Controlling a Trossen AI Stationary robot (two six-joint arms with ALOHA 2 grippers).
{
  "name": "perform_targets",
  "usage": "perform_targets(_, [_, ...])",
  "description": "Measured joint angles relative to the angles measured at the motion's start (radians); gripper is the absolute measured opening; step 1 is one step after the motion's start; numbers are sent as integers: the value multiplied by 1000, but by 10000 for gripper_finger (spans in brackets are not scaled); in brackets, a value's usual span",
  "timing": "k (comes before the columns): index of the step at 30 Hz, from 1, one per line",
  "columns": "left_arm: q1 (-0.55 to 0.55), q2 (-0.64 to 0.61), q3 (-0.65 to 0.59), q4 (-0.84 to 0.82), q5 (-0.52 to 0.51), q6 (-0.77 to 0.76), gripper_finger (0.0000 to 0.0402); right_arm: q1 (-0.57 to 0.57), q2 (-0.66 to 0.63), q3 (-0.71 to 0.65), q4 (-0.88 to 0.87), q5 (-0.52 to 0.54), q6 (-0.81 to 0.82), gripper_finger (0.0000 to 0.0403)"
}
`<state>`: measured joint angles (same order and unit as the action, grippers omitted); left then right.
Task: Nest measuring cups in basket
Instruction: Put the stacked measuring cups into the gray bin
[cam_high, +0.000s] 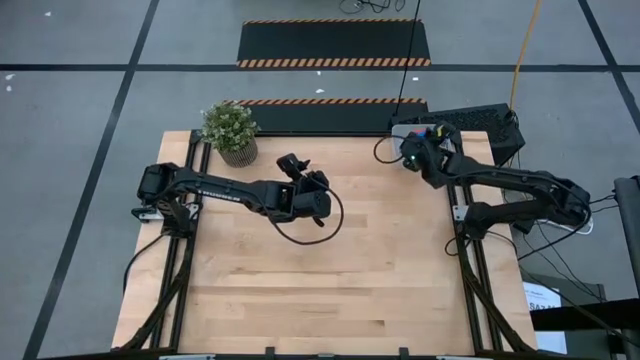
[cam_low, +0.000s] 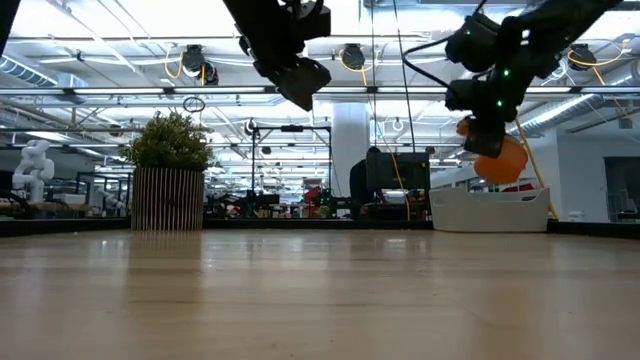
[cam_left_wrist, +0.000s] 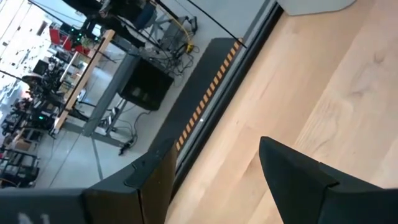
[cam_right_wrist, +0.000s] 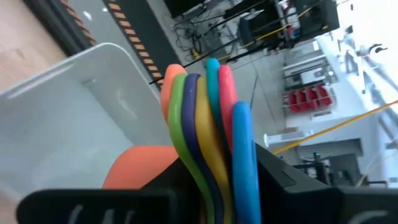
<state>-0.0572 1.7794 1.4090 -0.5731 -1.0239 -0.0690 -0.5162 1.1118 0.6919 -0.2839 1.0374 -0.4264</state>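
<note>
Nested stack of measuring cups (cam_right_wrist: 205, 134) hanging by its handles over the basket (cam_right_wrist: 74, 118).

Nearest the wooden bench (cam_high: 330, 270) centre, well away from the basket: left gripper (cam_left_wrist: 211, 180), raised, fingers parted, holding nothing. Farther on, directly above the basket: right gripper (cam_low: 487, 140), fingers closed on the fanned handles, orange cup (cam_low: 500, 160) lowest, not yet down inside. Beyond, at the far edge, well apart from the basket: potted plant (cam_high: 230, 130). Likely trouble: a pinch on the handles alone letting cups slide apart, or release too high tipping the stack over the basket rim.
</note>
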Motion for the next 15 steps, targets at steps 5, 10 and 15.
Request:
perform_targets(5, [-5, 0, 0, 1, 0, -2, 232, -62, 4, -100, 288, -19, -188, 76])
perform_targets(10, [-17, 0, 0, 11, 0, 18, 232, -94, 55, -155, 498, -47, -363, 74])
perform_targets(15, [-35, 0, 0, 53, -2, 72, 232, -121, 143, -177, 547, -47, -437, 73])
